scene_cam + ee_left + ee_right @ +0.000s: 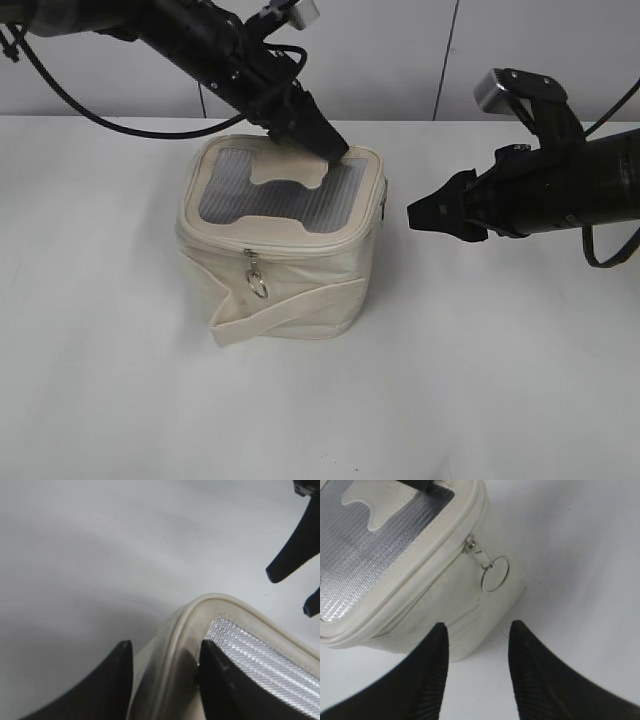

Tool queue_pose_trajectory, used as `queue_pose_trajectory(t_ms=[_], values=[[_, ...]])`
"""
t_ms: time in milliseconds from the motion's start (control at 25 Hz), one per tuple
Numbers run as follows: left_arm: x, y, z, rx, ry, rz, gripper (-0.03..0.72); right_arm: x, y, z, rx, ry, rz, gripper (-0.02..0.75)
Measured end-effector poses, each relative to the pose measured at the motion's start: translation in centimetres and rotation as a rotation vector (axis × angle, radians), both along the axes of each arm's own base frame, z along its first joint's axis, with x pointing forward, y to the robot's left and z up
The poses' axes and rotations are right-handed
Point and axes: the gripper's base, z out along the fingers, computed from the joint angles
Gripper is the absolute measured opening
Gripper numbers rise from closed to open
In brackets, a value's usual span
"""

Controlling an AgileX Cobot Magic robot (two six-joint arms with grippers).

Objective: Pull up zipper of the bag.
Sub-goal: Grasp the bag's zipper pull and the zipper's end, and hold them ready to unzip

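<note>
The cream bag (pixel 300 285) stands mid-table, its lid showing the grey ribbed panel (pixel 225 190) and the cream patch. The zipper (pixel 300 249) runs under the lid rim, and a silver ring pull (pixel 259 287) hangs at the front. My left gripper (pixel 328 146) is open at the lid's back right edge. In the left wrist view it (pixel 165 672) straddles the lid rim (pixel 182 645), one finger on the panel and one outside. My right gripper (pixel 412 216) is open and empty, just right of the bag. In the right wrist view it (pixel 479 630) is a little short of a second ring pull (pixel 495 574).
The flat cream strap (pixel 290 312) lies across the bag's front near the bottom. The white table (pixel 480 380) spreads round the bag. A pale wall (pixel 400 50) stands behind. The right gripper's fingertips (pixel 295 545) show in the left wrist view.
</note>
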Motion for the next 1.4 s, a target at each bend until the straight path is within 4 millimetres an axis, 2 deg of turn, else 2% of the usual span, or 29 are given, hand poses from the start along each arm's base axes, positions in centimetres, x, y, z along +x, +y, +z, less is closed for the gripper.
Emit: queue_pose_trajectory(t_ms=[80,200,280,360,520,720,920,1400], values=[[0.0,-0.1,-0.4,0.0,0.021,0.004,0.302,0.0,0.0,0.0,0.001,0.001,-0.002,0.327],[-0.1,0.0,-0.4,0.011,0.029,-0.005,0.106,0.0,0.0,0.0,0.002,0.001,-0.003,0.327],[-0.1,0.0,-0.5,0.015,0.033,-0.007,0.045,0.0,0.0,-0.1,0.001,0.004,-0.003,0.327],[-0.1,0.0,-0.5,0.015,0.036,-0.005,0.045,0.1,0.0,-0.6,0.003,0.021,-0.008,0.327],[-0.1,0.0,-0.5,0.016,0.046,0.005,0.045,0.6,0.3,-2.8,0.002,0.072,-0.013,0.327],[-0.1,0.0,-0.5,0.016,0.059,0.02,0.043,0.9,1.9,-4.7,0.026,0.06,0.038,0.327],[0.0,0.0,-0.4,0.019,0.054,0.027,0.042,1.3,3.1,-4.6,-0.019,0.021,0.061,0.327],[0.1,0.1,-0.4,0.024,0.045,0.035,0.042,3.2,3.6,-4.0,-0.035,-0.025,0.04,0.327]])
